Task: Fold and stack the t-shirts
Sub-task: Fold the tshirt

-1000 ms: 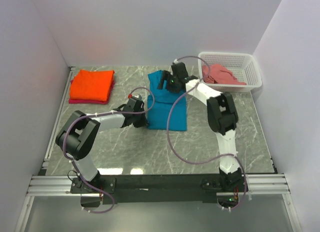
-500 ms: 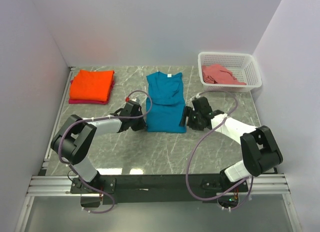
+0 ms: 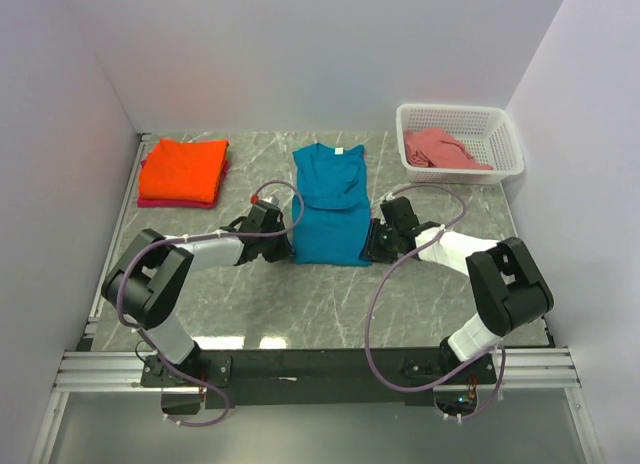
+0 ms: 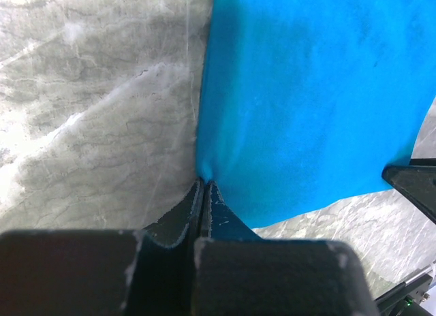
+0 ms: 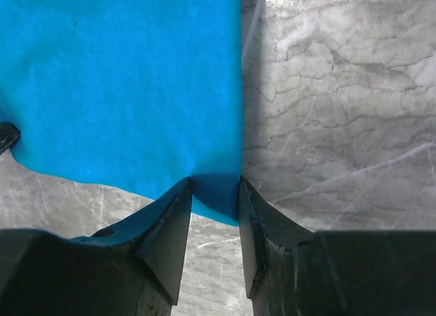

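Student: Cloth at centre, then. Where does it lie, and what holds it?

Demonstrator: The teal-blue t-shirt (image 3: 330,219) lies flat on the counter (image 3: 300,294), collar at the far end, its sides apparently turned in to form a narrow panel. Both arms reach its near hem. The left fingers (image 4: 178,217) are pressed together on the near left corner, and the cloth puckers at their tips. The right fingers (image 5: 163,227) stand apart, straddling the near right corner without pinching it.

Student: What could go wrong from here?

Demonstrator: The likely next move is to carry the hem toward the collar. If that lift begins before the right pair closes, one corner rises alone and the panel skews or drags. A bite as shallow as the left one may slip free under the cloth's weight. Catching only the top layer would let the turned-in sides fall open.

Student: And the other shirts?

Demonstrator: The orange t-shirt (image 3: 185,167) sits folded on the magenta t-shirt (image 3: 150,201) at far left. The salmon-pink t-shirt (image 3: 440,147) lies crumpled in the white basket (image 3: 455,109) at far right.
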Controlling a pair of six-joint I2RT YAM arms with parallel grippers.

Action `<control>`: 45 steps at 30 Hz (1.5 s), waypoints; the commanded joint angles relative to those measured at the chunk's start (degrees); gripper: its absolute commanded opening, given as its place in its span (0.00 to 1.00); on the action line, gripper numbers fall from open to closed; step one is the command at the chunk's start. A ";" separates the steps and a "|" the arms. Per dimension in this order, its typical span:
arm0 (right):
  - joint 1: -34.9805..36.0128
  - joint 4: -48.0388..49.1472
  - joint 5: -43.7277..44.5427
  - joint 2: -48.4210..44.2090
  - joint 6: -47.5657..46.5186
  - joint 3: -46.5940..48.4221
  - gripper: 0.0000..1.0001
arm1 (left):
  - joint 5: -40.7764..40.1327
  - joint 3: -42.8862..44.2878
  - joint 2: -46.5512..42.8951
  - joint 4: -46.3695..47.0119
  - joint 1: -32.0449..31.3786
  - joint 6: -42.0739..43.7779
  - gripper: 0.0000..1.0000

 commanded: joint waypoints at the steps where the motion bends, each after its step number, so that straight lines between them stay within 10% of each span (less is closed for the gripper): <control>1: 0.44 -0.73 -0.27 0.69 -0.29 -0.22 0.40 | 0.82 -1.29 -0.67 -2.34 -0.51 0.11 0.01; 7: 0.97 -0.31 -0.78 -4.14 -0.29 -5.13 0.40 | 2.67 -4.44 -1.81 -0.41 -0.86 -0.33 0.01; 14: 1.23 4.53 -3.59 -4.58 0.49 -10.58 0.00 | 2.85 -9.46 -2.87 2.41 -2.26 -1.47 0.01; 31: 10.99 -20.94 0.35 -43.59 4.37 -13.86 0.00 | 2.32 -12.99 -31.77 -17.97 -17.30 -9.47 0.01; 45: 4.07 -20.88 4.59 -34.22 -1.87 7.86 0.00 | -12.71 7.41 -30.12 -23.53 -10.72 -6.75 0.01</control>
